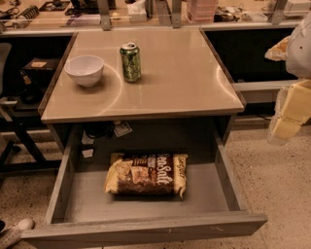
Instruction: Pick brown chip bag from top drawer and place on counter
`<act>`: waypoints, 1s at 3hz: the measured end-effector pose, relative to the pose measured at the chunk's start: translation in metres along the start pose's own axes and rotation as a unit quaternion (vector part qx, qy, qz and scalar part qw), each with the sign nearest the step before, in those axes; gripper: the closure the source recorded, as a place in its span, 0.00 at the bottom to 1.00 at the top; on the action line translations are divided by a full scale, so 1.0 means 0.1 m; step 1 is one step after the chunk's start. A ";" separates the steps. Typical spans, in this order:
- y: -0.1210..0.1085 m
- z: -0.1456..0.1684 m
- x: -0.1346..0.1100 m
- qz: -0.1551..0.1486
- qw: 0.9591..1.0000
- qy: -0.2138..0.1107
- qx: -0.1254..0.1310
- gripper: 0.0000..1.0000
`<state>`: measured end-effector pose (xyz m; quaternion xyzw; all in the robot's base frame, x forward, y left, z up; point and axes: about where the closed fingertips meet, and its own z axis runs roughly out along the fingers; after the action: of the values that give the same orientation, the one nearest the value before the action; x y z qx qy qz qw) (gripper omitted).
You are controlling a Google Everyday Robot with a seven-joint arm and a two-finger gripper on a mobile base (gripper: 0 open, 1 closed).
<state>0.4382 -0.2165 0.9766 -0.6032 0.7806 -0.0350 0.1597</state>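
Observation:
The brown chip bag [146, 174] lies flat on the grey bottom of the open top drawer [146, 229], about midway from front to back and a little left of centre, with its "Sea Salt" lettering facing up. The drawer is pulled out under the beige counter [170, 82]. My gripper [290, 115] hangs at the right edge of the view, beyond the counter's right side, above the floor and well to the right of the bag. It holds nothing that I can see.
A white bowl [84, 69] and a green can [130, 62] stand on the counter's left and middle back. A cluttered long bench [146, 12] runs behind. A chair [9, 121] stands at the left. A shoe [14, 228] shows at the bottom left.

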 end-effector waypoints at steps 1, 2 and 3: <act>-0.01 -0.02 -0.03 0.001 1.000 0.002 0.009 0.00; 0.13 0.17 -0.15 0.002 1.000 -0.006 -0.005 0.00; 0.40 0.49 -0.32 0.001 0.999 -0.017 -0.042 0.00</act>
<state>0.4225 -0.1691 0.9273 -0.6091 0.7792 0.0077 0.1476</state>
